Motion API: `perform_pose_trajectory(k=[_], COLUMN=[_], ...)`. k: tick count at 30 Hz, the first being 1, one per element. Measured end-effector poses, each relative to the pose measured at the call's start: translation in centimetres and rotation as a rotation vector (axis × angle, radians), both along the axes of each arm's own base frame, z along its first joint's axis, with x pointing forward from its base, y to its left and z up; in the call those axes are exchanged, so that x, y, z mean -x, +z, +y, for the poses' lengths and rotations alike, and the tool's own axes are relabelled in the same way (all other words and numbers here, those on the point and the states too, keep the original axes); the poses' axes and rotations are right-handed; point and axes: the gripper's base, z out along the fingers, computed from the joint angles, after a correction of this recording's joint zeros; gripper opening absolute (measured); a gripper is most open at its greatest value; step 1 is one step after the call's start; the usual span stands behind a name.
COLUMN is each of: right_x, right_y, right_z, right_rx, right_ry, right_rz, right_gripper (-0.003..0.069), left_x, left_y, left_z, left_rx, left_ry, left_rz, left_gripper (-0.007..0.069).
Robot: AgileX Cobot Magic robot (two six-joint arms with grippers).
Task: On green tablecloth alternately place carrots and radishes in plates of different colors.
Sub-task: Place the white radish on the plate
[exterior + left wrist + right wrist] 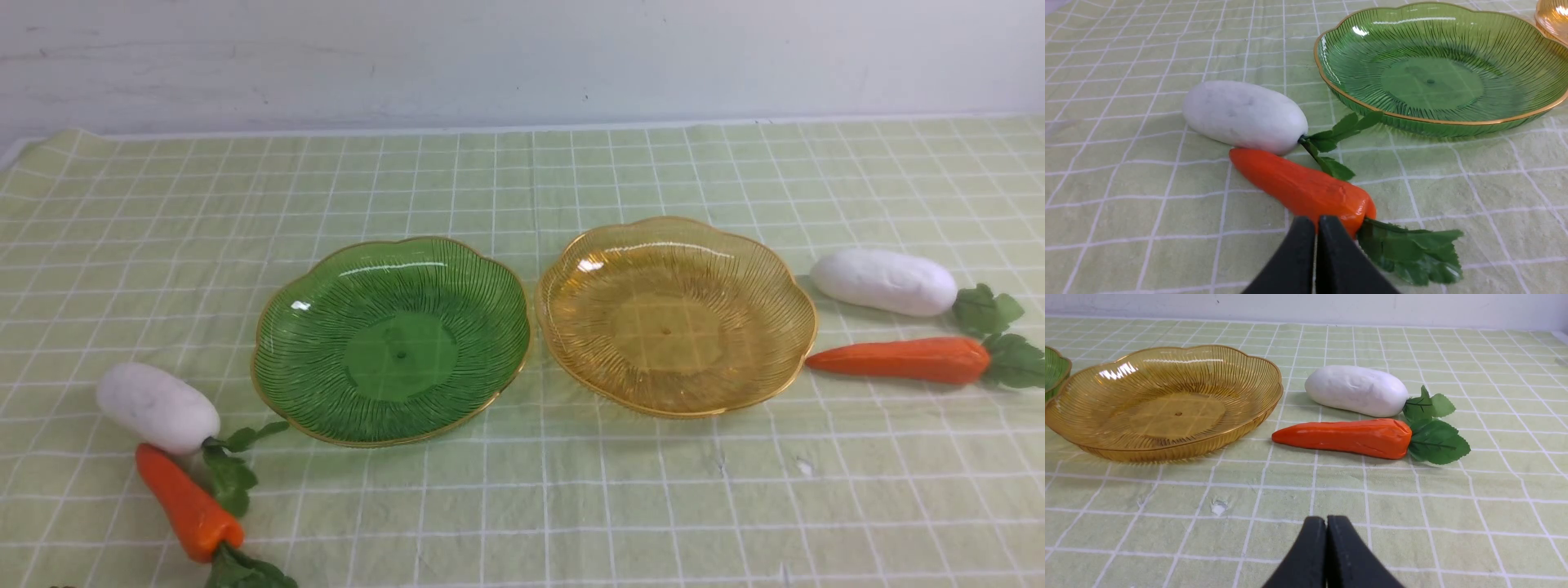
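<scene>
Carrots (188,505) look light, stiff — you'd pinch the one at the green plate's (310,327) eight o'clock mid-body; left gripper (1315,222) and right gripper (1326,521) sit pressed together, empty.

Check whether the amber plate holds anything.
No, the amber plate is bare; a carrot and radish lie beside it.

Backdrop: plain pale wall (522,57) behind the work surface (245,131).
Wall: matte off-white, flat, with faint scuffs, a few small dark specks, and a thin horizontal streak high on the left of the front view. Surface: narrow white strip visible along the far edge, meeting the wall. Light: even, diffuse; shadows soft.
</scene>
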Motion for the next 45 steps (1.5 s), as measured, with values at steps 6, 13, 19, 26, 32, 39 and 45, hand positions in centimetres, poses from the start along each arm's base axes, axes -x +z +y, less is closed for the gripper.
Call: perform_pose_trajectory(k=[6, 13, 19, 26, 32, 39, 45], right_x=[0.0, 0.0, 0.0, 0.0, 0.0, 0.0, 0.0], right_y=[0.0, 0.0, 0.0, 0.0, 0.0, 0.1, 0.1], right_z=[0.0, 0.0, 0.0, 0.0, 0.0, 0.3, 0.4], right_rx=[0.0, 0.0, 0.0, 0.0, -0.014, -0.132, -0.163], right_ry=[0.0, 0.0, 0.0, 0.0, 0.001, 0.01, 0.013], right_rz=[0.0, 0.0, 0.0, 0.0, -0.001, -0.003, -0.001], right_gripper=[-0.0015, -0.0015, -0.0015, -0.0015, -0.0015, -0.0015, -0.0015], left_x=[0.0, 0.0, 0.0, 0.0, 0.0, 0.0, 0.0], left_y=[0.0, 0.0, 0.0, 0.0, 0.3, 1.0, 1.2], left_z=[0.0, 0.0, 0.0, -0.1, -0.9, -1.9, -2.1], left_rx=[0.0, 0.0, 0.0, 0.022, 0.413, 0.859, 0.962], left_ry=[0.0, 0.0, 0.0, 0.001, 0.019, 0.021, 0.018], left_rz=[0.0, 0.0, 0.0, 0.0, -0.001, 0.015, 0.022], left_gripper=[-0.0008, -0.0008, -0.0008, -0.0008, -0.0008, -0.0008, -0.0008])
